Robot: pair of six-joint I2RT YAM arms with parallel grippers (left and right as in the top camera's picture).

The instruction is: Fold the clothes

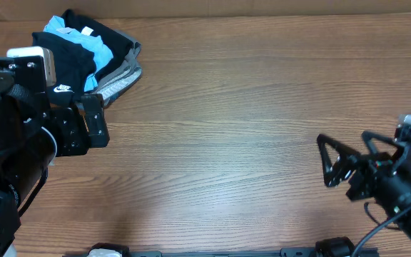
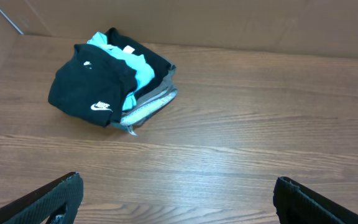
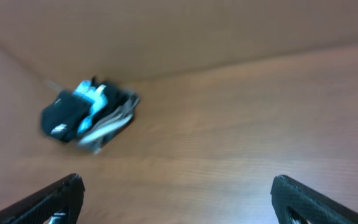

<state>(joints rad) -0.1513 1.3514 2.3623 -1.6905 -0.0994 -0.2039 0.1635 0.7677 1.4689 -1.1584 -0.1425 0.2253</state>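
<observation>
The clothes, a black T-shirt (image 1: 68, 63) with a small white swoosh, lie bunched on top of a pile at the table's far left corner. In the left wrist view the black shirt (image 2: 82, 87) sits ahead and to the left, well beyond my fingertips. My left gripper (image 1: 93, 123) hovers just in front of the pile, open and empty; its gap (image 2: 176, 182) frames bare wood. My right gripper (image 1: 325, 161) is open over the right side of the table, far from the pile. The right wrist view is blurred, with the pile (image 3: 73, 115) small and distant and nothing in the gripper (image 3: 176, 182).
Under the black shirt lie a light-blue shirt (image 1: 100, 51) and grey folded garments (image 1: 121, 81). The wooden table (image 1: 227, 128) stretches between the two arms. A brown cardboard wall (image 2: 229, 22) stands behind the table's far edge.
</observation>
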